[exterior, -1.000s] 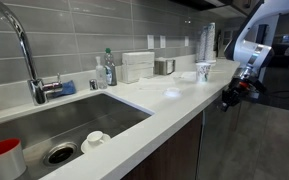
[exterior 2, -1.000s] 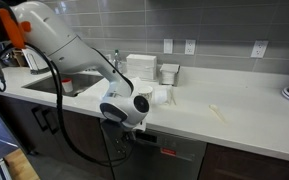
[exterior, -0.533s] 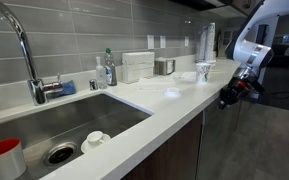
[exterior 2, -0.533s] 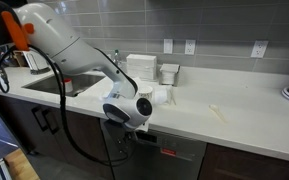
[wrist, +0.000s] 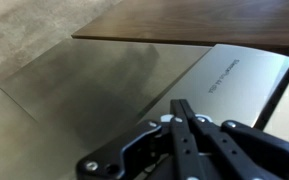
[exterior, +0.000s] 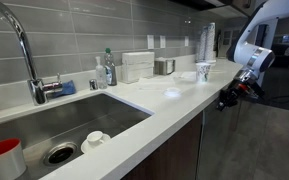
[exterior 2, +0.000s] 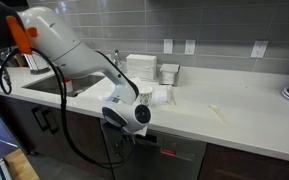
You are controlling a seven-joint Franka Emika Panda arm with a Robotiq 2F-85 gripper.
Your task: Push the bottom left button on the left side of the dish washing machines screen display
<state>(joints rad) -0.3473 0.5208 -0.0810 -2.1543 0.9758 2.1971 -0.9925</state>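
Note:
The dish washing machine (exterior 2: 169, 165) is a grey metallic front under the white counter, with a small red lit display (exterior 2: 167, 153) near its top edge. In the wrist view its grey panel (wrist: 134, 80) fills part of the frame, with printed lettering (wrist: 224, 75) on a lighter strip. My gripper (exterior 2: 146, 137) is shut and empty, its fingers pressed together (wrist: 181, 104), and points at the upper left part of the machine's front, close to it. It also shows past the counter edge in an exterior view (exterior: 227, 98). The buttons are too small to make out.
The white counter (exterior 2: 214, 120) overhangs the machine. On it stand white boxes (exterior 2: 144, 68) and a small white piece (exterior 2: 216, 112). The sink (exterior: 54, 135) with its faucet (exterior: 29, 60) lies beside it. Brown wooden cabinet fronts (wrist: 194, 20) border the machine.
The wrist has shifted slightly along the machine's top edge. The gripper stays shut.

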